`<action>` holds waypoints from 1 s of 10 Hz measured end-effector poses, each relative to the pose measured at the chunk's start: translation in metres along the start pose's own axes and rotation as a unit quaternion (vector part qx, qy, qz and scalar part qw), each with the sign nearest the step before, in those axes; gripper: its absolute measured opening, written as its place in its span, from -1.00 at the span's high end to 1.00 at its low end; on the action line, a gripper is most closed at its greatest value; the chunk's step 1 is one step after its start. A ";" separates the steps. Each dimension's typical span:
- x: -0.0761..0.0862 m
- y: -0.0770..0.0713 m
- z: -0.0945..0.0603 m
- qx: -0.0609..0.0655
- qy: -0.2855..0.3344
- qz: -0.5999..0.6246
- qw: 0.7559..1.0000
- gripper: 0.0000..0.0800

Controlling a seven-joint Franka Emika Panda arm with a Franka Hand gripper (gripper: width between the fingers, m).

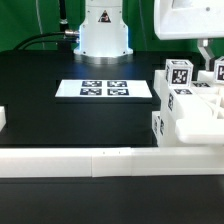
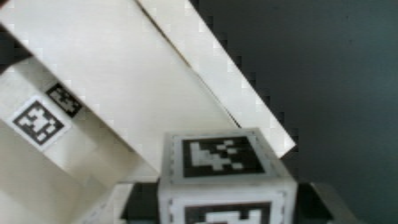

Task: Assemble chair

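Several white chair parts [image 1: 190, 115] with black-and-white tags are grouped at the exterior view's right. One small tagged cube sits among them. My gripper [image 1: 211, 60] hangs over this group at the frame's right edge. In the wrist view a small tagged cube [image 2: 224, 178] sits between the dark fingers [image 2: 143, 202], which press against both of its sides. My gripper [image 2: 226, 206] is shut on that cube. Behind it lies a broad white chair panel [image 2: 134, 90] carrying a tag [image 2: 39, 120]. The exterior view partly cuts off the gripped cube.
The marker board [image 1: 105, 90] lies flat mid-table in front of the robot base [image 1: 103, 30]. A long low white border rail [image 1: 90, 160] runs along the front. A small white piece [image 1: 3, 120] shows at the exterior view's left edge.
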State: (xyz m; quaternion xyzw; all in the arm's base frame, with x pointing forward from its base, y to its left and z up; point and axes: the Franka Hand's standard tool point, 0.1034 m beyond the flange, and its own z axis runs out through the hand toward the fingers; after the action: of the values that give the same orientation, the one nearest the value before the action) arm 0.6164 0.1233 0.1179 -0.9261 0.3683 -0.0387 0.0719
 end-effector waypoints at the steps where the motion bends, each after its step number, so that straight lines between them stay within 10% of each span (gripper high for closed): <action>1: 0.000 0.000 0.000 0.002 -0.002 0.038 0.999 0.29; 10: 0.002 0.003 0.000 0.013 -0.024 0.389 0.921 0.29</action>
State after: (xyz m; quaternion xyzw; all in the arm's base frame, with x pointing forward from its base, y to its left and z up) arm 0.6159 0.1199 0.1171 -0.7094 0.6972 0.0102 0.1026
